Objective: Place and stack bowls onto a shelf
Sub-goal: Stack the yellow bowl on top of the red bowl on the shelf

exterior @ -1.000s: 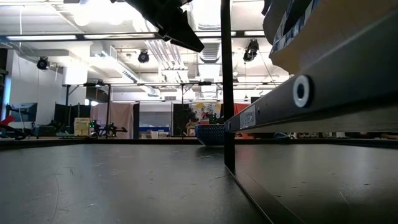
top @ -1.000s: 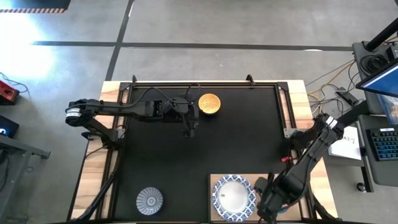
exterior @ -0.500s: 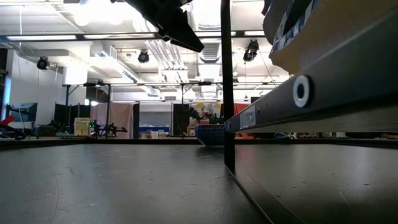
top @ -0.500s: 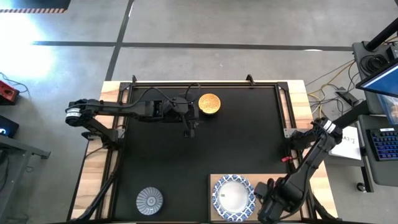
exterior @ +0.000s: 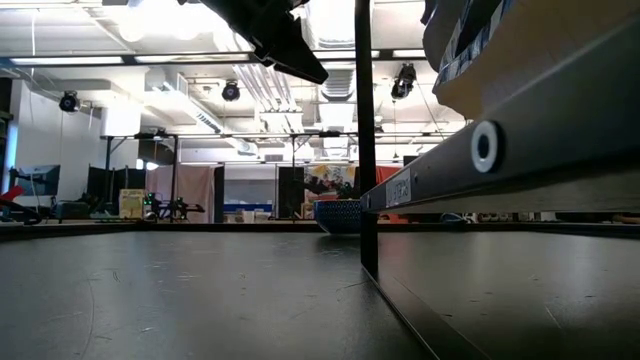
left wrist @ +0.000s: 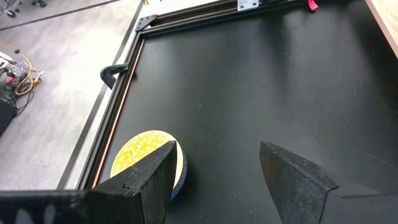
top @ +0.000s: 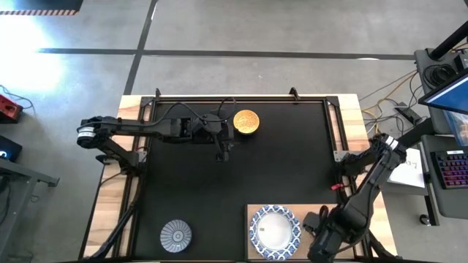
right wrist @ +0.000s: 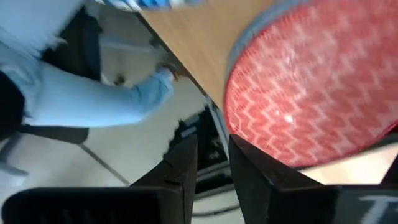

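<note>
My left gripper (top: 221, 152) (left wrist: 217, 155) hangs open and empty over the black mat near its far edge. It is just beside an orange-yellow bowl (top: 246, 121) (left wrist: 146, 152) that rests on its base on the mat. My right gripper (top: 325, 235) (right wrist: 210, 146) is over the right part of the light-wood shelf (top: 292, 210), its fingers a narrow gap apart at a pink-red bowl (right wrist: 298, 93). The arm hides that bowl in the high view. A large white bowl with a blue rim (top: 276, 230) rests on the shelf's left part. My right gripper is at the pink-red bowl's rim (right wrist: 231, 121), where the bowl's edge passes behind one fingertip (right wrist: 244, 163). That finger hides the place of contact, so the kind of hold does not show. The bowl is over the wooden shelf; I cannot tell whether it rests on it.
A grey-striped bowl (top: 175, 235) sits on the mat at the near left. A metal frame (top: 241, 97) borders the mat. A person's light-blue trouser leg shows beyond the table's near edge. The low view shows a black post (exterior: 365, 130) and the shelf's edge (exterior: 520, 150).
My right gripper has gone a little toward the table's right edge along the shelf, away from the white bowl.
</note>
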